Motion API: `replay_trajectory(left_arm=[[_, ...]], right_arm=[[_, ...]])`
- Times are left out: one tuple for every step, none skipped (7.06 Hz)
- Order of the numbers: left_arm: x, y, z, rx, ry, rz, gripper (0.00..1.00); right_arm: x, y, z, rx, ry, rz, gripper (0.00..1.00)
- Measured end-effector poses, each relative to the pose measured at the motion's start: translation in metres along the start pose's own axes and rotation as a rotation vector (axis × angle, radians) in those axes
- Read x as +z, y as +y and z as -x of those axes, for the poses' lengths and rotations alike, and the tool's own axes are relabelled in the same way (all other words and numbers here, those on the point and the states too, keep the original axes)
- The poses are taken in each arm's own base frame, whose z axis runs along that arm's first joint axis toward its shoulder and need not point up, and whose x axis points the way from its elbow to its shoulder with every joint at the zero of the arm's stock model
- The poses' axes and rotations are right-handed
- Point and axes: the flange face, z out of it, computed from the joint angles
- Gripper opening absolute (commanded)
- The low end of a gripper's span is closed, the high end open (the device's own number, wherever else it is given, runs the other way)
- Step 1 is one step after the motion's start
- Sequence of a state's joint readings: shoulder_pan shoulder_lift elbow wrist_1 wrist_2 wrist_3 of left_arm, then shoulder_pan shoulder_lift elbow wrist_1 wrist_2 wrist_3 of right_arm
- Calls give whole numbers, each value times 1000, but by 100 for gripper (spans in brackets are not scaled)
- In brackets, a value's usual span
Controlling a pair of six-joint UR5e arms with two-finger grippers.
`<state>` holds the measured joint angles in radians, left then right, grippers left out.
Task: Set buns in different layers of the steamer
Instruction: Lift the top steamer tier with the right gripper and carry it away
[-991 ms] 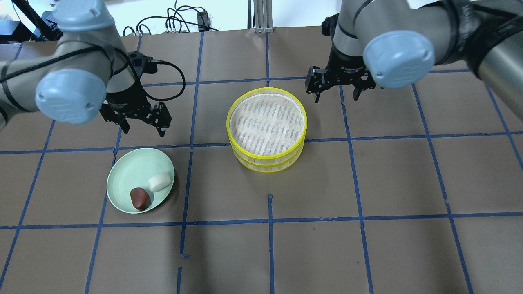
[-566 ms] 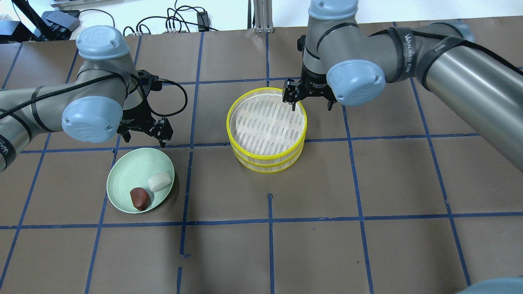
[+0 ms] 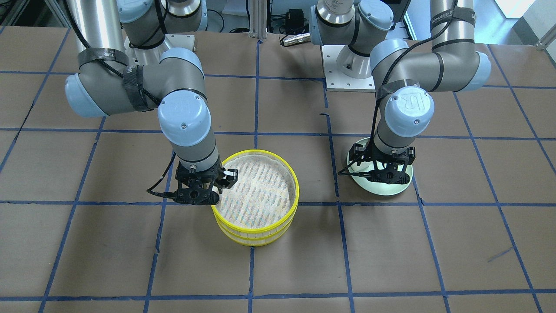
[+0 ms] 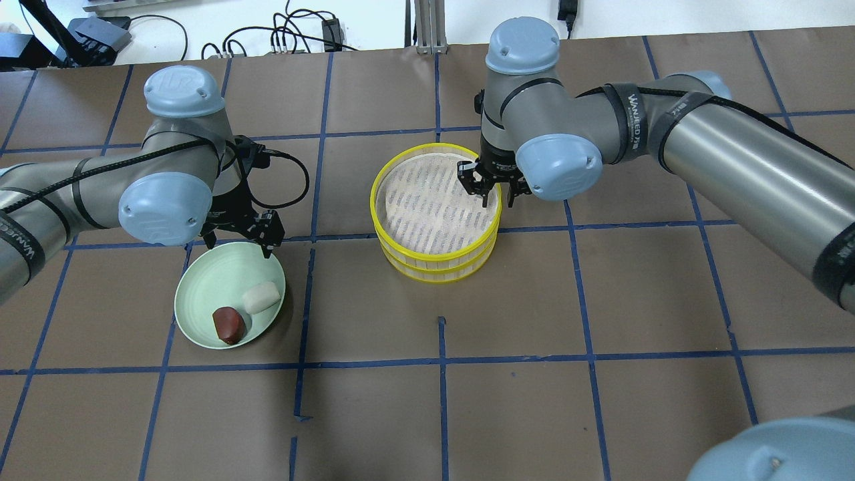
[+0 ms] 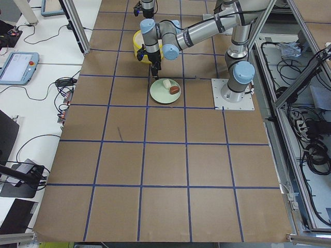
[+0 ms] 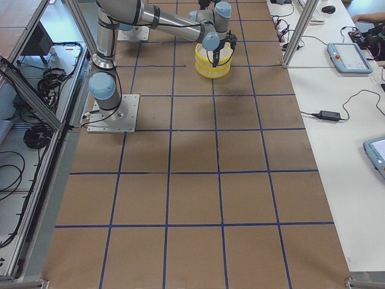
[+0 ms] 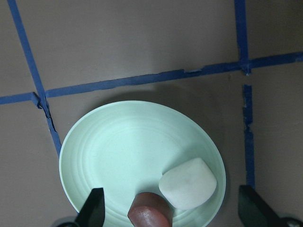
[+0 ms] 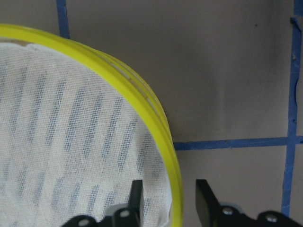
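On the tabletop (image 4: 601, 300), the two steamer layers (image 4: 437, 264) sit stacked near the middle, the top liner bare. The green plate (image 4: 207, 287), toward the left edge, carries the white bun (image 4: 260, 297) and brown bun (image 4: 228, 325), just beside each other. The right pincer (image 4: 496, 198) straddles the top rim, parted and clamping nothing. It should probably close squarely and lift straight up. The left pincer (image 4: 235, 242) hovers wide open and empty over the plate. It is best centred on one bun.
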<state>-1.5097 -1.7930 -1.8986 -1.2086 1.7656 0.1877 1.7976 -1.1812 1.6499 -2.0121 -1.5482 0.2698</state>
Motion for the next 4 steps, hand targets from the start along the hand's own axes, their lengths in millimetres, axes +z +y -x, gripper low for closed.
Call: replay_trajectory(left_arm=[[15,-4,-2,4,1,30,98],[33,-10,-4,10,6,65,95],[51,-13,-8,15,14,100,90],[66,-14,-11,18,22,127,63]], right_arm=[[0,0,0,2,0,2,8],[-1,1,-1,2,-1,3,7],[-4,2,-1,-2,-2,0,6],[-9,5,-3,-2,1,6,5]])
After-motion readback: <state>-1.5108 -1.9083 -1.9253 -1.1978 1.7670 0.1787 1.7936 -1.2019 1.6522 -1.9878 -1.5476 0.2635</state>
